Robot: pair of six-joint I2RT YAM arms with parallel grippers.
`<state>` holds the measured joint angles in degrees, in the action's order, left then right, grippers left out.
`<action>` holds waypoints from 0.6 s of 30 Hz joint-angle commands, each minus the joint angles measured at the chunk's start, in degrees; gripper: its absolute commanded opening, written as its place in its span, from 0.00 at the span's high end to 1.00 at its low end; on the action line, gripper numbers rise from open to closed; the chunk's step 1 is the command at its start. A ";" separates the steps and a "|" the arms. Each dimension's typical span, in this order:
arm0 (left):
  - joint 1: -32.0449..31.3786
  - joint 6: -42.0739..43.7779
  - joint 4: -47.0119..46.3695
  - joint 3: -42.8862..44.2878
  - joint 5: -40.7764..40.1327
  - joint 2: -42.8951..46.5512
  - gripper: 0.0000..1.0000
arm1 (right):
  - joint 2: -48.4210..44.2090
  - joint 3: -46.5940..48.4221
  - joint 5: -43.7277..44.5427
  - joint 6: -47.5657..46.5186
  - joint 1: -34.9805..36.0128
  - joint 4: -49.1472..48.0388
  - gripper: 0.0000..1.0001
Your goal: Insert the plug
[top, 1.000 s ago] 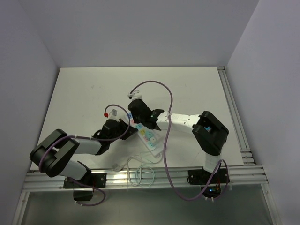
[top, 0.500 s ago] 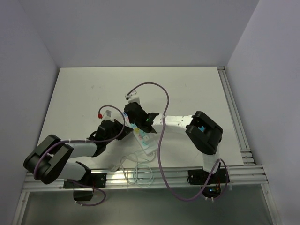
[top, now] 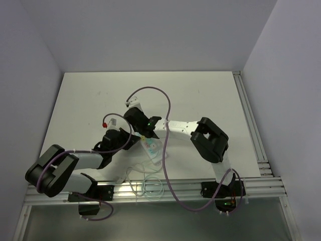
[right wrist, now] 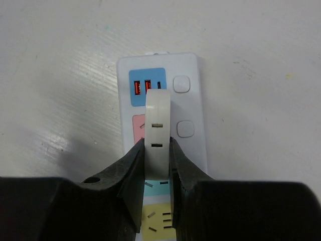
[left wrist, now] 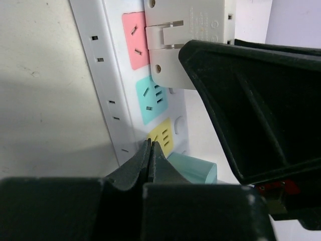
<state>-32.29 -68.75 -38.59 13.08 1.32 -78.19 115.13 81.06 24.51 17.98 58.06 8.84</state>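
Observation:
A white power strip [top: 155,151] with pink, teal and yellow sockets lies at the near middle of the table. My right gripper [top: 141,129] is shut on a white plug [right wrist: 157,113]. It holds the plug upright over the strip's pink socket [right wrist: 136,123], just below the blue USB panel [right wrist: 145,87]. My left gripper [left wrist: 150,145] is shut and empty, its tips at the strip's left edge [left wrist: 108,85] beside the yellow socket [left wrist: 164,139]. In the left wrist view the plug [left wrist: 193,35] sits over the pink and teal sockets. Whether the prongs are in is hidden.
The strip's white cable [top: 146,184] lies coiled near the front rail. Purple arm cables [top: 159,100] loop over the table. A teal cylindrical piece [left wrist: 195,171] shows beside the strip. The metal rail [top: 150,190] runs along the near edge.
Both grippers and the power strip have shifted left. The right gripper still holds the plug over the strip.

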 commanded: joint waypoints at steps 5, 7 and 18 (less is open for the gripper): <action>0.30 2.21 7.56 -1.74 -1.06 5.15 1.00 | 10.46 -3.88 -10.80 1.62 -0.32 16.65 1.00; 0.21 2.92 9.32 -1.74 -3.34 7.60 1.00 | 10.73 -5.72 -11.06 2.24 -0.49 14.03 1.00; 0.13 9.33 23.55 0.71 -9.14 26.23 0.80 | 5.72 -9.34 -8.69 3.03 -0.93 6.89 0.82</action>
<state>-32.16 -62.65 -20.93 11.60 -4.25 -56.14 114.48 77.28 22.72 18.72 57.21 1.19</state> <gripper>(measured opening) 0.184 0.273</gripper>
